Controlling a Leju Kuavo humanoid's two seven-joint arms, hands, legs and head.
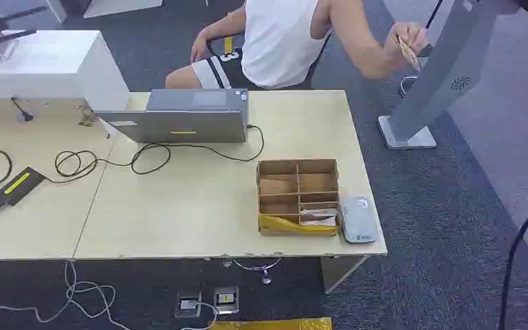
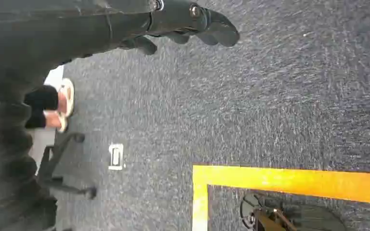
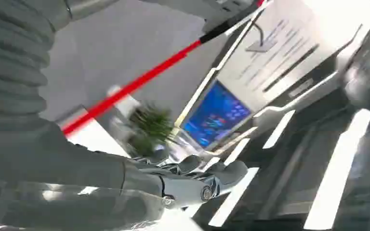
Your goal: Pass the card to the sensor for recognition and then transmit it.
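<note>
A person in a white top sits behind the table and holds a tan card [image 1: 409, 52] up in one hand, beside a grey slanted stand [image 1: 447, 75]. The grey card sensor [image 1: 357, 219] lies flat at the table's front right corner, next to a cardboard divider box [image 1: 297, 196]. My left hand [image 2: 188, 26] hangs over dark carpet with its dark fingers loosely extended and nothing in them. My right hand [image 3: 192, 183] is raised and faces the ceiling lights and a blue screen; its fingers are stretched out with nothing between them.
A grey laptop [image 1: 185, 117] stands at the back of the table [image 1: 179, 213], with black cables and a power brick [image 1: 19, 185] to the left. A white cabinet [image 1: 48, 65] is at the far left. Yellow floor tape [image 2: 289, 180] and a chair base [image 2: 62, 178] are below my left hand.
</note>
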